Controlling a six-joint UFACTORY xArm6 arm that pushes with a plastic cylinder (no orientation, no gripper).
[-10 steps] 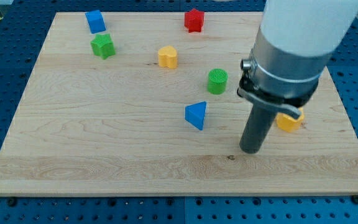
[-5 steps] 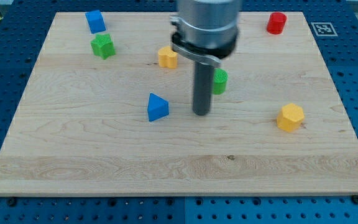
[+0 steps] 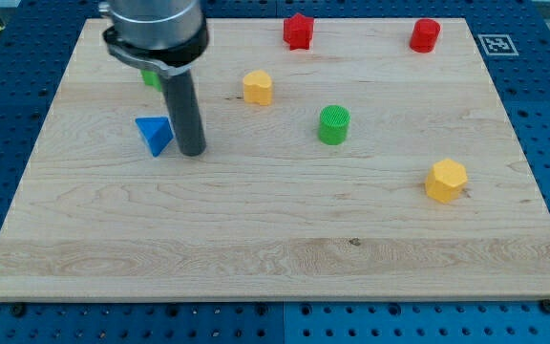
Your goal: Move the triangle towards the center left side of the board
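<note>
The blue triangle lies on the wooden board at the view's left, a little above mid-height. My tip rests on the board just to the right of the triangle, close against its right side. The rod and its grey collar rise above it toward the view's top left.
A yellow block, a green cylinder and a yellow hexagonal block lie to the right. A red star block and a red cylinder sit along the top. A green block peeks out behind the arm.
My tip swept from the view's right to the left, and the blue triangle slid left and slightly up with it. The arm now hides the top-left blue block and most of the green one.
</note>
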